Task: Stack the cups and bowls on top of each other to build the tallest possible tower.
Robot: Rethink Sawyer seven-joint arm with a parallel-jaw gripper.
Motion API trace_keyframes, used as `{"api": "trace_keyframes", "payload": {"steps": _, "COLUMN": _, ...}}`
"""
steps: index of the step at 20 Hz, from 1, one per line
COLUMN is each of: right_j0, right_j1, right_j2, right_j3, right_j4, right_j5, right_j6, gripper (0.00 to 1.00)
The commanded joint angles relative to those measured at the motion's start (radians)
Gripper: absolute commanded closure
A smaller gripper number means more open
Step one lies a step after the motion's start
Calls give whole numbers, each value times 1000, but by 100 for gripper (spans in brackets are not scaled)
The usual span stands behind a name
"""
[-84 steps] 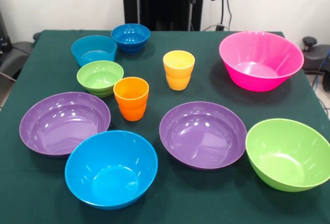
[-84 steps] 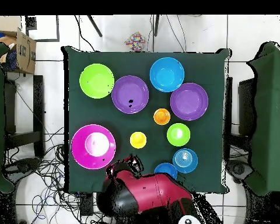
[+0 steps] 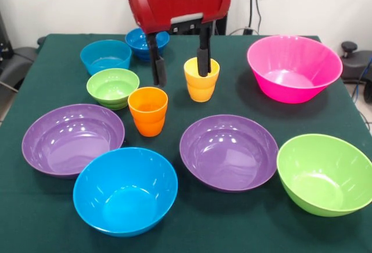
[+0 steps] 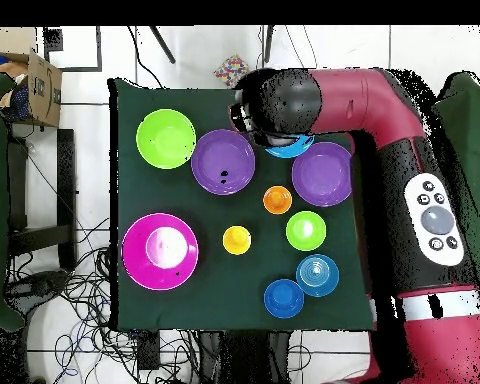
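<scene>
Since the earlier frame my arm has swung in from the top of the front view; the cups and bowls sit where they were. My gripper (image 3: pixel 178 67) hangs open and empty, fingers spread, one finger (image 3: pixel 203 58) in front of the yellow cup (image 3: pixel 201 79) just right of frame centre, the other above the orange cup (image 3: pixel 148 111), lower left of it. Both cups stand upright (long axis vertical), so I judge a straight descent suits. No tower exists yet.
</scene>
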Motion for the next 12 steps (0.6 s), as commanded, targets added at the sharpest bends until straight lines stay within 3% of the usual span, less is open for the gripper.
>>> {"api": "trace_keyframes", "payload": {"steps": 1, "right_j0": -21, "right_j1": 52, "right_j2": 15, "right_j3": -10, "right_j4": -93, "right_j5": 71, "right_j6": -350, "gripper": 0}}
{"api": "trace_keyframes", "payload": {"steps": 12, "right_j0": -44, "right_j1": 81, "right_j2": 2, "right_j3": 35, "right_j4": -108, "right_j5": 10, "right_j6": -323, "gripper": 0}}
